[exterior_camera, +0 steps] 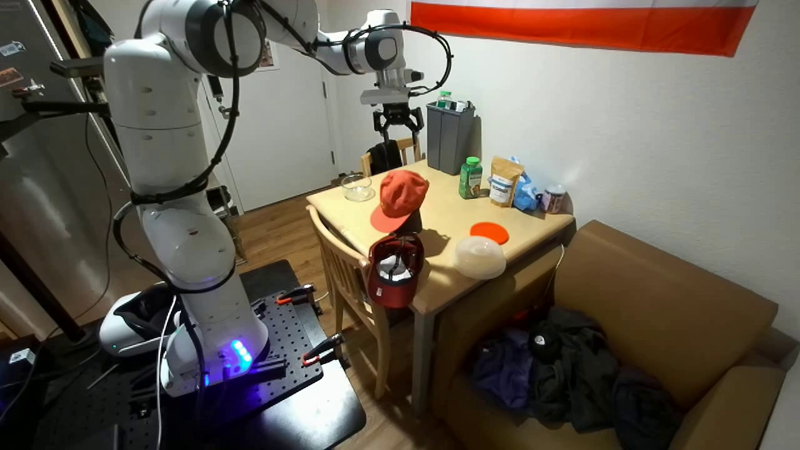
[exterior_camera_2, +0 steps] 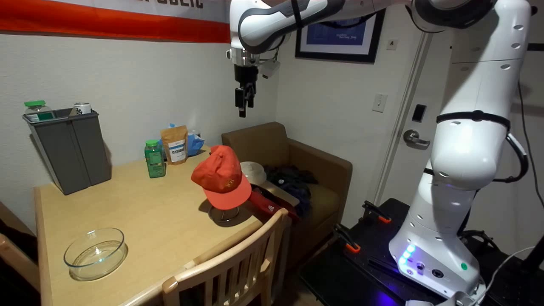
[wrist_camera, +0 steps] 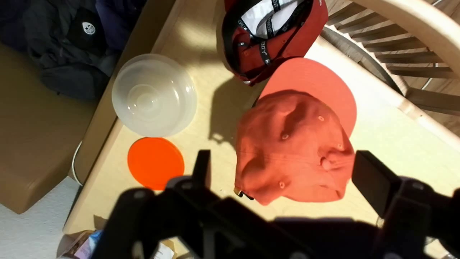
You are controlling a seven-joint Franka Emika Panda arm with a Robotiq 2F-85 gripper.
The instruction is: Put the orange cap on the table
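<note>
The gripper (exterior_camera: 399,134) is poised well above the orange cap (wrist_camera: 298,151), its fingers spread wide and nothing held between them. In the wrist view the crown is framed by the fingers, though less spare room is seen on the right than on the left. The cap, crown up, appears to be propped above the table (exterior_camera_2: 140,208) on a dark round stand (exterior_camera_2: 223,217), so the laying-down itself seems yet to be done. If the descent is made off-centre, the soft crown could be shoved aside and the stand tipped; if the grip is taken too low, the stand could be lifted along. The upturned red cap (exterior_camera: 395,289), just beside the orange brim and close to the table's edge, could be knocked off by a sideways drag. That side is also crowded by the chair (exterior_camera_2: 233,248). Toward the sofa (exterior_camera: 662,269), room is narrowed by the cloudy bowl (exterior_camera: 479,257) and the orange disc (exterior_camera: 489,232). Bare wood is best offered on the left in an exterior view, between the glass bowl (exterior_camera_2: 100,270) and the green bottle (exterior_camera_2: 155,161).
</note>
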